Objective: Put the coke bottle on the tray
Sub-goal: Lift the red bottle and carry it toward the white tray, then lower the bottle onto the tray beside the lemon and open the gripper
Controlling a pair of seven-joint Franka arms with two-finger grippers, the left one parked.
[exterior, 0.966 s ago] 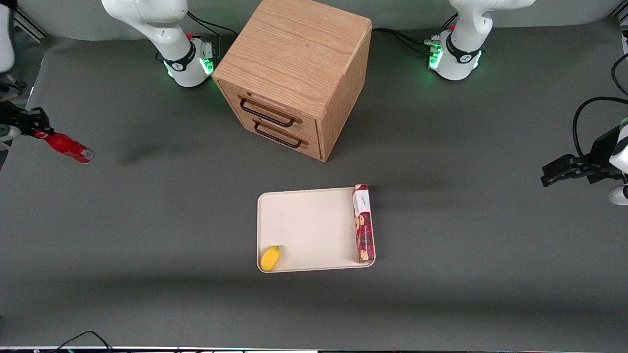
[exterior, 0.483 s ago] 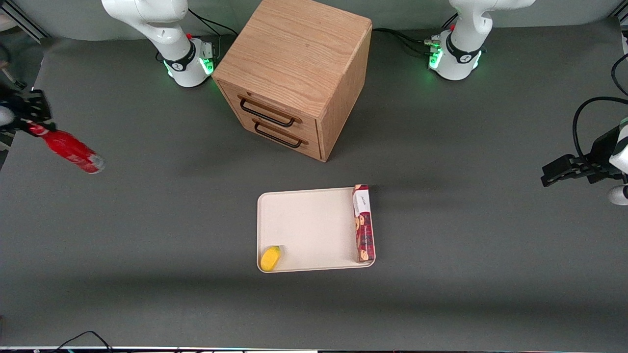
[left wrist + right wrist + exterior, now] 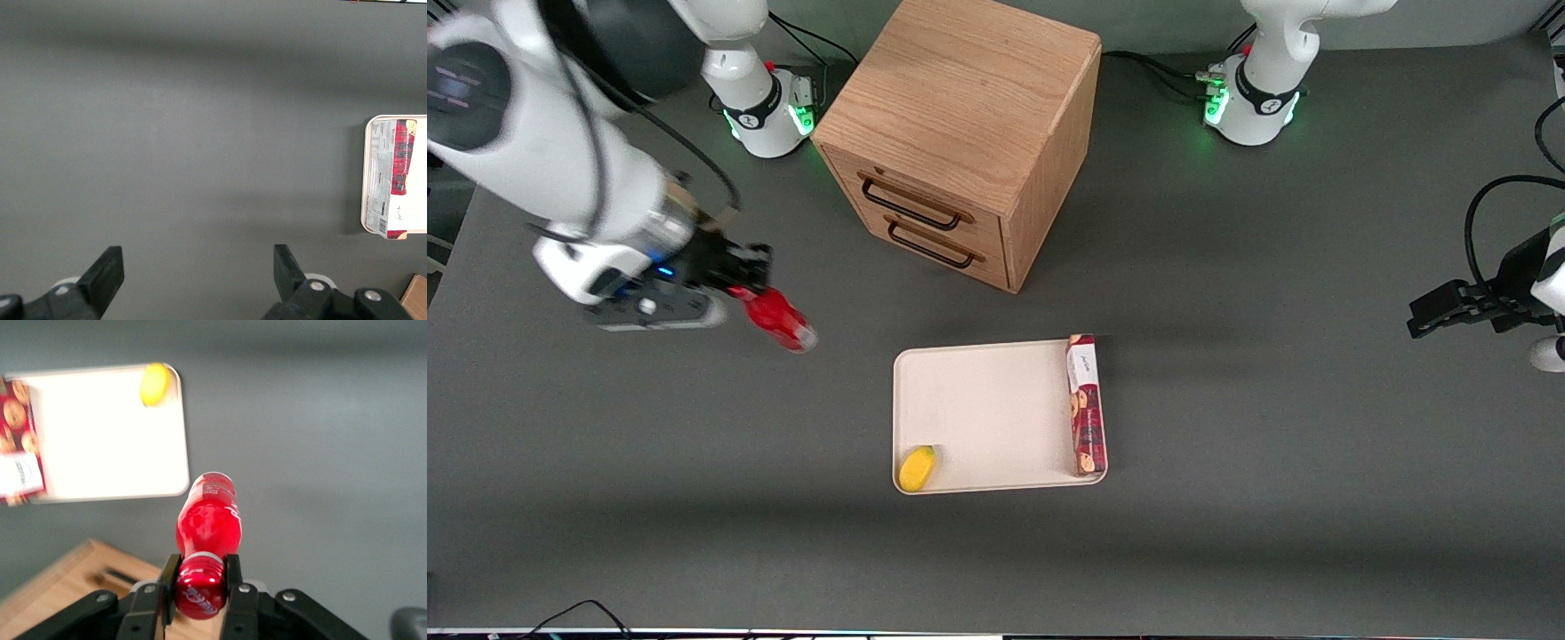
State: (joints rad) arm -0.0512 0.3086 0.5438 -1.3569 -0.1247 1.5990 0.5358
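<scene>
My right gripper [image 3: 740,281] is shut on the cap end of the red coke bottle [image 3: 779,322] and holds it above the table, tilted with its silvery base pointing down toward the tray. It sits beside the cream tray [image 3: 983,413], toward the working arm's end of the table. In the right wrist view the gripper [image 3: 200,581] clamps the red cap, and the bottle [image 3: 208,517] hangs just off a corner of the tray [image 3: 110,433].
A dark-red cookie box [image 3: 1086,404] lies along one edge of the tray and a yellow fruit-shaped item [image 3: 917,468] sits in its near corner. A wooden drawer cabinet [image 3: 959,133] stands farther from the front camera than the tray.
My right arm has swung in from the working arm's end of the table toward the tray, carrying the coke bottle with it. Tray, box and yellow item have not moved.
</scene>
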